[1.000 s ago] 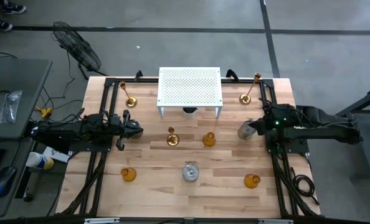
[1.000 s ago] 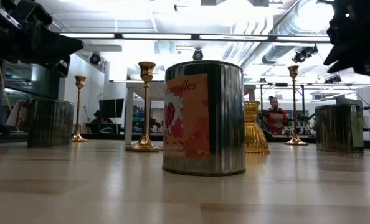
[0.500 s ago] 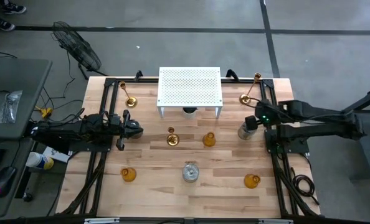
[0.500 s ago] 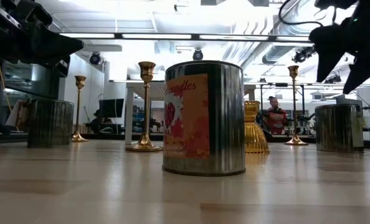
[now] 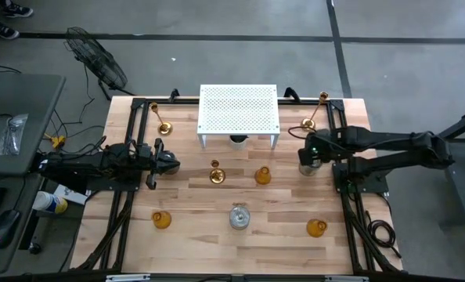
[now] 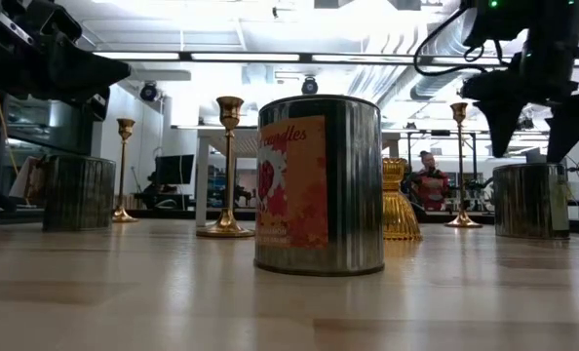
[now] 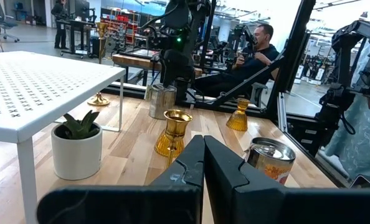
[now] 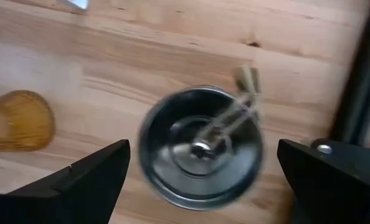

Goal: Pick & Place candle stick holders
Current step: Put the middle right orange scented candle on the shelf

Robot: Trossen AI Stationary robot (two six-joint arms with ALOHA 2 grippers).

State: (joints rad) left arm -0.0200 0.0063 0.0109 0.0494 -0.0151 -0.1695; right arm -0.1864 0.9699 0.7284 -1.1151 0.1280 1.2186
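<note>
We hold our right gripper (image 8: 197, 168) directly above the silvery-grey jar-like metal candle holder (image 8: 200, 146) on the wooden surface (image 5: 217, 227), jaws wide apart to straddle its rim; our left gripper (image 5: 168, 161) waits, jaws together.

From above, the right gripper (image 5: 306, 153) covers most of the silvery-grey holder (image 5: 305, 167) beneath it. In the right wrist view that holder (image 8: 200, 146) is blurred, and an amber holder (image 8: 17, 121) is cut by the edge
</note>
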